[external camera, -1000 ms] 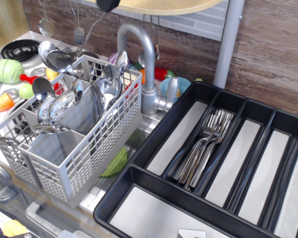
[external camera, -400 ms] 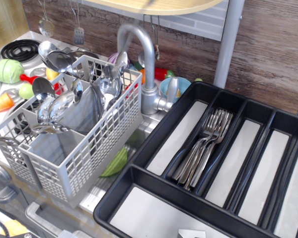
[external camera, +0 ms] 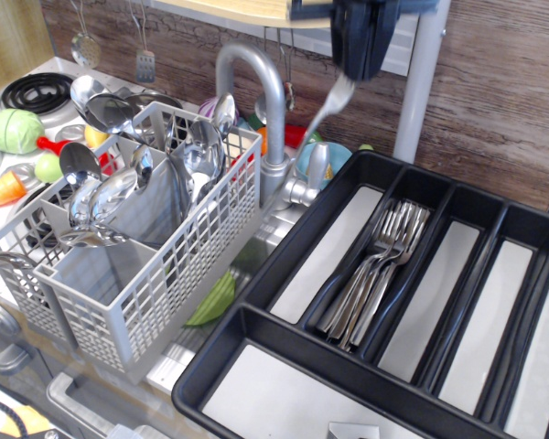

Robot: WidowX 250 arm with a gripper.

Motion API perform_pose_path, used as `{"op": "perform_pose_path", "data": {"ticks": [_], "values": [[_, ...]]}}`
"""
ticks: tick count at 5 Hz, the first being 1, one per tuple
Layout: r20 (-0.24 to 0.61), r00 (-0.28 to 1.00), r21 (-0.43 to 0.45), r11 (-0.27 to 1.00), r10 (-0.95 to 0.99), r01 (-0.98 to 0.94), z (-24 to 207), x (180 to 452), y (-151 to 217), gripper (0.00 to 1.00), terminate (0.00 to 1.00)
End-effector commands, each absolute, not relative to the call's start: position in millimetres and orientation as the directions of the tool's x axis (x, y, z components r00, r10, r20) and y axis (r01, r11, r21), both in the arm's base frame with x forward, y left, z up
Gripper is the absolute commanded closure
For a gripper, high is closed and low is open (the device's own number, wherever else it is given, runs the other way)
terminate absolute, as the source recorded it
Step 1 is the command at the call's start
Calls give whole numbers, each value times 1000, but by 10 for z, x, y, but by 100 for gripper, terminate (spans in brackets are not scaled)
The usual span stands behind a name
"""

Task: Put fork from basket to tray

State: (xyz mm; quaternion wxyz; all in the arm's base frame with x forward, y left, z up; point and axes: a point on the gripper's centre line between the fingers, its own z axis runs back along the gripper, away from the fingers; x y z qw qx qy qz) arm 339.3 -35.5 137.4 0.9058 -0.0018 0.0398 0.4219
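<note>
We see the claw (external camera: 360,57) at the top of the view, pinching a fork (external camera: 322,113) that hangs slanted in the air beside the faucet (external camera: 267,110). It is between the basket (external camera: 165,265) of spoons (external camera: 197,151) and the tray (external camera: 256,315), where other forks (external camera: 375,270) lie in one long compartment.

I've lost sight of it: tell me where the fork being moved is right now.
The slim silver metal fork hangs tines-up from the dark claw at top centre, right of the grey curved faucet and above the large black plastic tray's far-left corner.
</note>
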Motion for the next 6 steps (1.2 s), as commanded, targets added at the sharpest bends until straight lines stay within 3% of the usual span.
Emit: {"op": "perform_pose_path", "data": {"ticks": [1,3,5,6], "values": [[-136,506,-77,500,852,-863,1404,3486,-439,100,0],[-292,367,-130,343,883,-930,1061,3525,-501,100,0],[-192,316,-29,316,929,-948,739,3565,-529,100,0],[-157,327,-28,327,932,-945,596,3539,-527,100,0]]}}
